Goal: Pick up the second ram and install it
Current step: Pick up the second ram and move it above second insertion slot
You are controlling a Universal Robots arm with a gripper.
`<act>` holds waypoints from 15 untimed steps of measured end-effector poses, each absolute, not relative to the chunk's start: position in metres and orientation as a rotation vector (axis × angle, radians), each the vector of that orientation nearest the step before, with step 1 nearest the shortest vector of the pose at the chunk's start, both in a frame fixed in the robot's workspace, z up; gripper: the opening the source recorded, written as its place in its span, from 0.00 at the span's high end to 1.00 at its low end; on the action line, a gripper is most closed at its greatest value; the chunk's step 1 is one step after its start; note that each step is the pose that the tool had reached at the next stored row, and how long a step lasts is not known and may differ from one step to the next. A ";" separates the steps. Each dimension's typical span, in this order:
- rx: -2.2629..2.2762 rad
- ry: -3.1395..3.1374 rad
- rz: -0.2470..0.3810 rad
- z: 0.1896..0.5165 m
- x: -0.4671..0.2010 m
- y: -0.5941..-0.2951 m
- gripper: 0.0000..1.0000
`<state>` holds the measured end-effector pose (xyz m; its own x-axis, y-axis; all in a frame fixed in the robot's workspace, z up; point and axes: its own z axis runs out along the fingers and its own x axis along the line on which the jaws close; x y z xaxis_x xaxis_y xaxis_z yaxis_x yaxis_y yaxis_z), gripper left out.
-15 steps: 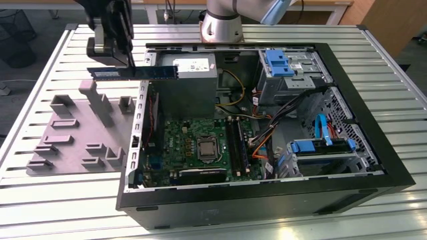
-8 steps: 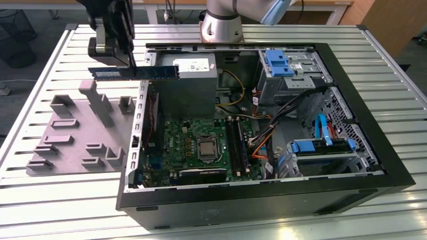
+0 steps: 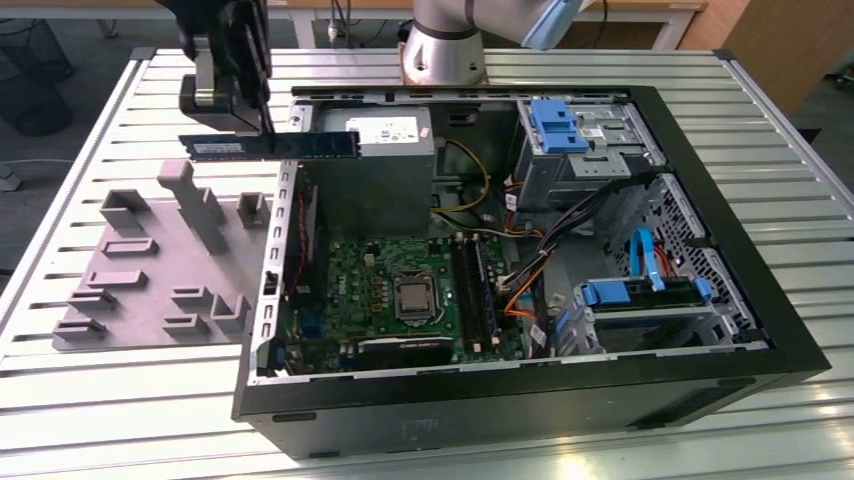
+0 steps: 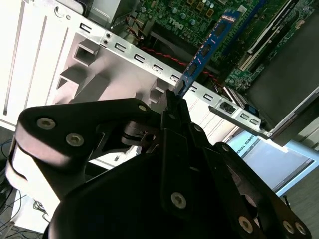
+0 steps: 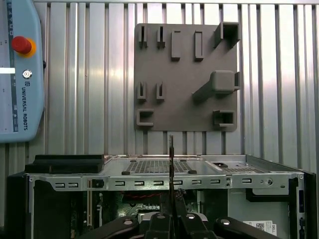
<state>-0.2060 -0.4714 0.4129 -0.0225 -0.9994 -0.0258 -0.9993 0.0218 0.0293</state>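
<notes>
**A:** While hanging over the case (image 3: 787, 330) like this, best handled how?

**B:** Slowly, at a guess. Work from the big thing down. Square up to the case first, then to the board (image 3: 400, 270) on its floor, then to the black slots (image 3: 474, 290) beside the socket. Carry the ram (image 3: 271, 146) level, with its long edge parallel to a slot and the notch matched. Check the tilt in both wrist views before any push. Mind the cables (image 3: 527, 270) crowding the slots on the exterior view's right; likely to snag.

**A:** And the ram, found where?

**B:** Up in the air, well above the board, over the case's edge on the exterior view's left. Just beside the grey power box (image 3: 380, 140), and well clear of the grey rack (image 3: 147, 270) on the table (image 3: 80, 400). Edge-on in the first wrist view, slanting off toward the board in the second.

**A:** Claw?

**B:** Gripper (image 4: 175, 97) drawn nearly closed, with only the ram's thickness between the fingers (image 4: 182, 119). Pinched on the flat faces, near the middle. Nothing else touched.
</notes>
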 end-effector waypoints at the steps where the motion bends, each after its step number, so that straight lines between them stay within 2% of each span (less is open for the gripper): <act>1: 2.195 -2.244 -0.061 0.413 -0.206 -0.471 0.86; 15: 2.195 -2.244 -0.061 0.411 -0.152 -0.471 0.86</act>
<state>-0.1520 -0.4714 0.4113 -0.0225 -0.9994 -0.0258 -0.9993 0.0217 0.0293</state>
